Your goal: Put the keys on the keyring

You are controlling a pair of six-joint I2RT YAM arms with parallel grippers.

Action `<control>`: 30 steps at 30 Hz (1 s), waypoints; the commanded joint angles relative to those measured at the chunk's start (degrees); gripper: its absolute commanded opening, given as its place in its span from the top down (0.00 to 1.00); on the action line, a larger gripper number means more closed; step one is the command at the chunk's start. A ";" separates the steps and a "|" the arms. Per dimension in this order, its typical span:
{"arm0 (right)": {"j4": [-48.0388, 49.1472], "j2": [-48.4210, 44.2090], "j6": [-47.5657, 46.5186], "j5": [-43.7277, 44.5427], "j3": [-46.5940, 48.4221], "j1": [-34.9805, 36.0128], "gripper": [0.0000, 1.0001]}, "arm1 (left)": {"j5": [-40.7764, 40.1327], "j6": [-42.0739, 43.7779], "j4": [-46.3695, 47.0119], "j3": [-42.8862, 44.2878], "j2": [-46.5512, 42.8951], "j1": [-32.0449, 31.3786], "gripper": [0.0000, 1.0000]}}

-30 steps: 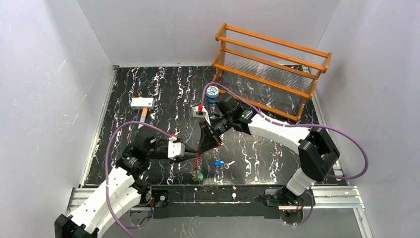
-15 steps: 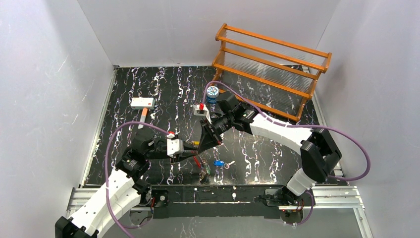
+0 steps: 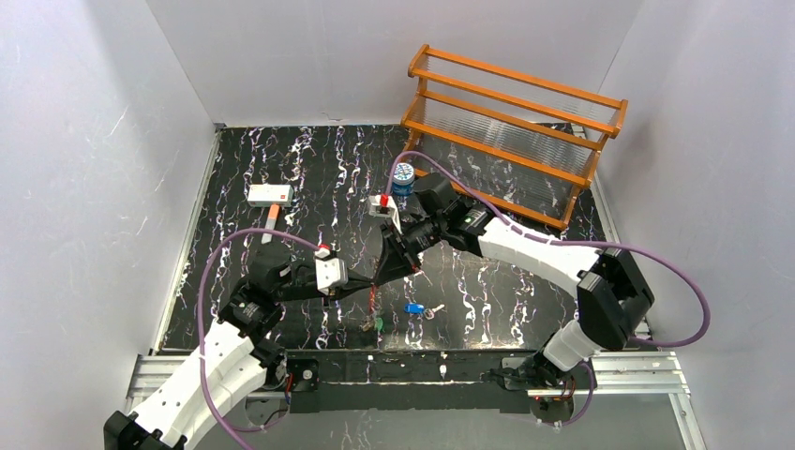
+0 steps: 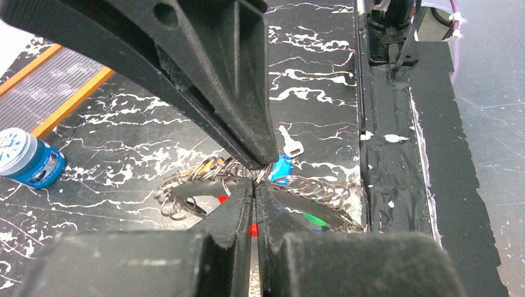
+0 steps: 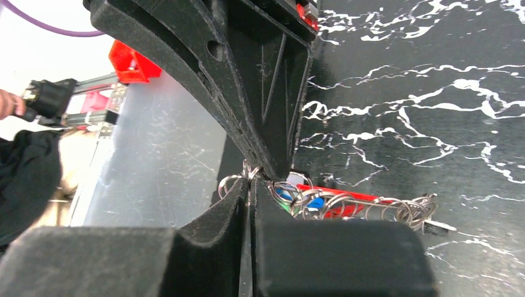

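Note:
My left gripper and right gripper meet tip to tip above the near middle of the table. Both are shut on the keyring, a thin silvery wire with several small rings strung along it. It also shows in the right wrist view. A red key and a green key hang below the grippers. Red, blue and green heads show among the rings. A blue key and a plain silver key lie on the table just right of the bunch, also in the left wrist view.
A small blue-and-white tin stands behind the right arm, also in the left wrist view. An orange rack fills the back right. A white box lies at the left. The table's black front edge is close below the keys.
The left gripper has closed, still tip to tip with the right gripper. The hanging keys have swung and now hang a little higher.

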 commanded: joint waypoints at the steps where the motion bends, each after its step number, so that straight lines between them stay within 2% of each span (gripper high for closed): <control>1: 3.39 -4.72 1.33 6.63 -1.80 -0.06 0.81 | -1.95 -2.58 0.28 2.00 -1.55 -0.01 1.00; 2: 3.73 -5.42 1.44 8.71 -2.41 -0.04 0.75 | -2.91 -3.00 -0.48 2.50 -1.66 0.02 1.00; 5: 5.27 -7.63 2.07 14.29 -4.72 -0.11 0.66 | -5.66 -3.12 -5.17 4.60 -1.28 0.03 1.00; 11: 7.80 -11.67 2.71 21.58 -7.62 -0.07 0.57 | -9.57 -2.89 -14.74 9.68 2.67 0.02 1.00; 19: 10.17 -9.71 2.62 16.72 -9.16 0.11 0.54 | -15.43 -9.21 -20.10 14.55 8.64 0.02 1.00; 23: 12.87 -6.87 3.96 15.56 -10.34 1.82 0.54 | -15.59 -12.37 -20.06 15.47 11.20 -0.06 1.00; 30: 17.56 -3.69 5.66 19.94 -10.17 4.38 0.50 | -14.51 -12.75 -19.94 15.41 11.90 -0.06 1.00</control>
